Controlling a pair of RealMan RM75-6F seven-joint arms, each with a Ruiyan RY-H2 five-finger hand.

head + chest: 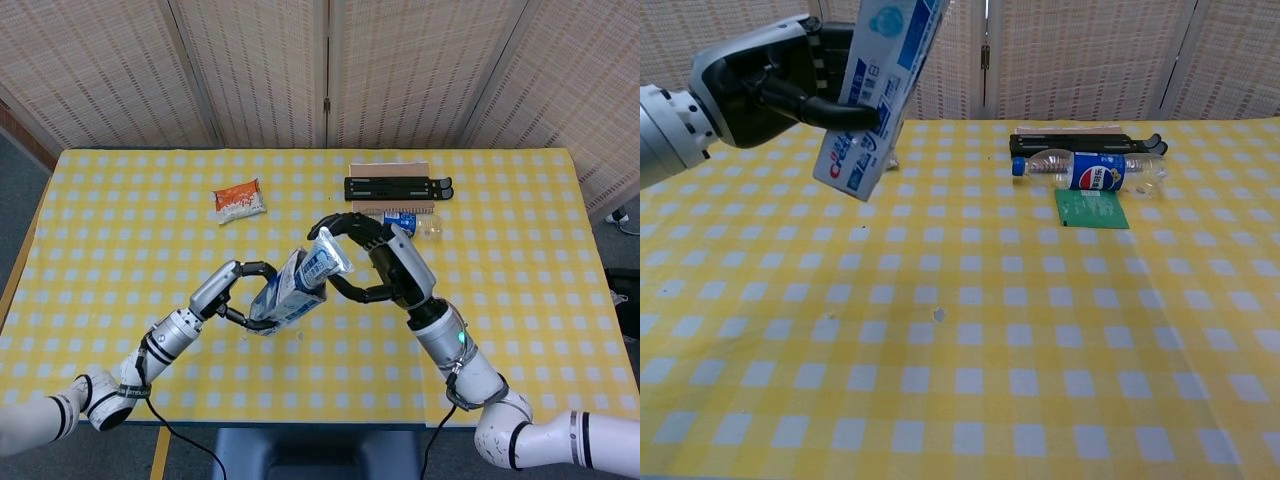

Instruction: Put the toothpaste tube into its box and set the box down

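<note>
Head view shows the left robot hand (237, 290) gripping the toothpaste box (283, 300) above the tabletop (120, 250), fingers curled around the box's lower end. The box's long axis runs diagonally, rising from the left robot hand up and toward the right robot hand (385, 270). The toothpaste tube (325, 262) sits mostly inside the box; its flat crimped tail and part of its printed body project from the open upper end. The right robot hand stands just beyond that tail, on the side away from the left robot hand, fingers spread and arched around the tail; whether any fingertip touches it cannot be determined.

Chest view confirms the box is held clear of the tabletop, tilted steeply, with the left robot hand's fingers (825, 110) wrapped across its face. The right robot hand is outside this view.

Judgement: insertion is nearly complete. The remaining push must act along the box's long axis, from the right robot hand toward the left. The right robot hand is the nearer one to the tail. Beyond the right robot hand lie a water bottle (412, 222) and a black stand (397, 186).
</note>
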